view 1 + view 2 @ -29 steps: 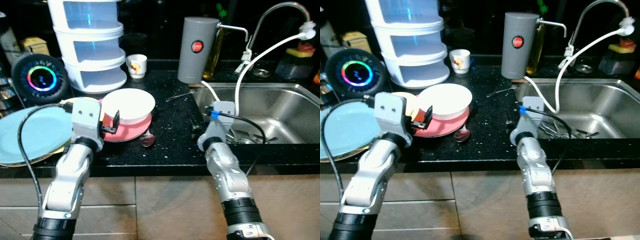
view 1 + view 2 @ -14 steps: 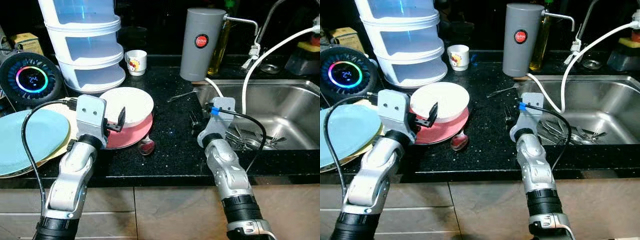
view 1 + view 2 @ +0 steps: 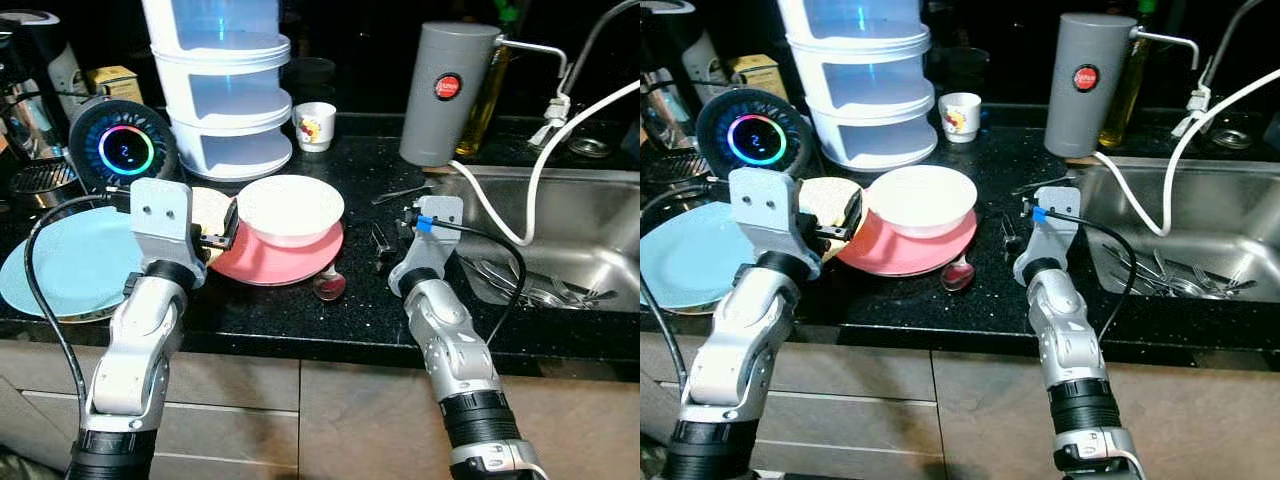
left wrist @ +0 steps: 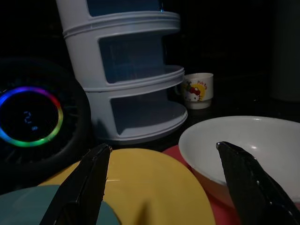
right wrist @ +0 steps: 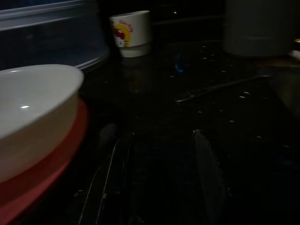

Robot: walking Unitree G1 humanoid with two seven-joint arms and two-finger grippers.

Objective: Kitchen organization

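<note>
Fingers [image 4: 89, 183] of the left gripper [image 3: 228, 229] stay spread just short of the white bowl [image 3: 290, 208] on the pink plate [image 3: 275, 262]; the gripper and the camera have shifted. Right gripper [image 3: 382, 245], fingers parted, still hovers over the worktop [image 3: 360, 310]. Nothing grasped yet.

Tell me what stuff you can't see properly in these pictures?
- Yellow plate: mostly hidden under the blue plate and the left end effector in the eye views.
- Cutlery in the sink: a tangled heap, pieces too small to tell apart.
- Cup: its picture is too small to read in the eye views.
- Right wrist view: very dark, so the right end effector is barely visible.
- Stacked container: top cut off by the edge.
</note>
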